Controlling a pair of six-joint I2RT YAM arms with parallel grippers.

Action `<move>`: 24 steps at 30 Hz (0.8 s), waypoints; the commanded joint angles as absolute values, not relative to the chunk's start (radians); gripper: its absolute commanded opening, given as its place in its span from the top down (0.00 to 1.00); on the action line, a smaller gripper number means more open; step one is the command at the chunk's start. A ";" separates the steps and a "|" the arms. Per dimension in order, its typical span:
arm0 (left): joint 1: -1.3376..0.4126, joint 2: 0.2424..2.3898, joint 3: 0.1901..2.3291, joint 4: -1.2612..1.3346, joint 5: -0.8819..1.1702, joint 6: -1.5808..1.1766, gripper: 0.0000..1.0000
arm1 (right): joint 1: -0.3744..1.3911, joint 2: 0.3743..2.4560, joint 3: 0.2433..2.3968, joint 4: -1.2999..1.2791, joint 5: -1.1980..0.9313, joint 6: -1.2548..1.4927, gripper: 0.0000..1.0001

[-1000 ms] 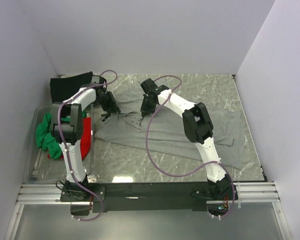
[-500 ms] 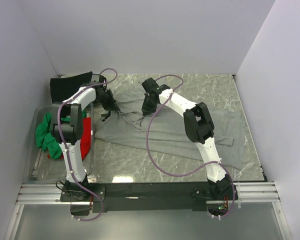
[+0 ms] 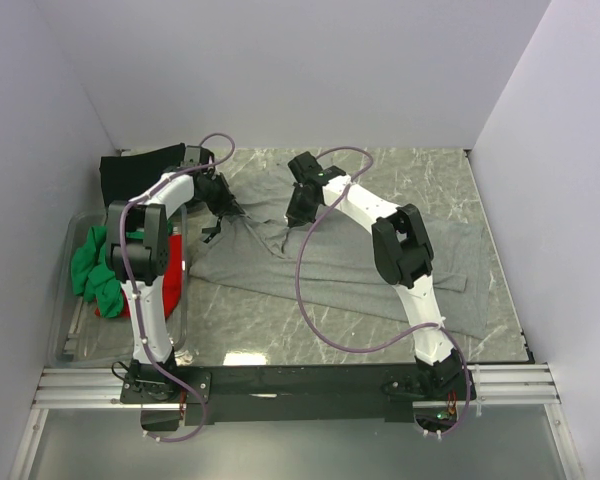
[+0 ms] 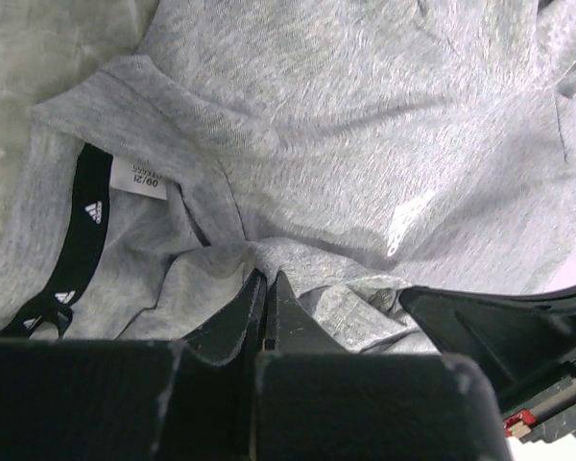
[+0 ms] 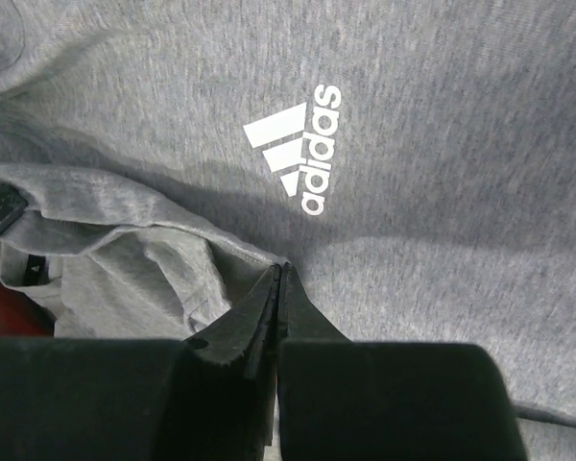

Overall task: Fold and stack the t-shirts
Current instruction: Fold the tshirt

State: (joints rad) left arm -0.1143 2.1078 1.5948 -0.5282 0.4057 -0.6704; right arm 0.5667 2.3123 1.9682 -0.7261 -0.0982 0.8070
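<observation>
Moved since a second ago: left fingers, now clamped on a fold by the collar. Table: bears grey t-shirt, spread mid-table. Right fingers: pinching fold below logo. Risk: thin pinches slip; uneven lift bunches fabric.

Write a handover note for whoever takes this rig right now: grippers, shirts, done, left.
Left gripper: shut on a fold of the grey t-shirt near its collar.
Right gripper: shut on the same shirt, just below the white logo.
Grey t-shirt lies spread, unfolded, on the table.
Black t-shirt: far left corner.
Green t-shirt and red t-shirt: bunched in the clear bin.
Done: both pinches set.
Left: fold, stack.
</observation>
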 commanded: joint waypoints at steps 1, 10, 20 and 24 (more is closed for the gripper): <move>-0.112 2.120 1.644 -0.491 0.422 -0.696 1.00 | 0.558 2.229 1.947 -0.727 -0.083 0.822 1.00; -0.112 2.126 1.651 -0.494 0.391 -0.716 1.00 | 0.542 2.195 1.899 -0.729 -0.069 0.839 1.00; -0.110 2.146 1.652 -0.506 0.377 -0.707 1.00 | 0.508 2.229 1.924 -0.721 -0.104 0.842 1.00; -0.112 2.154 1.649 -0.506 0.368 -0.707 1.00 | 0.499 2.250 1.942 -0.723 -0.130 0.838 1.00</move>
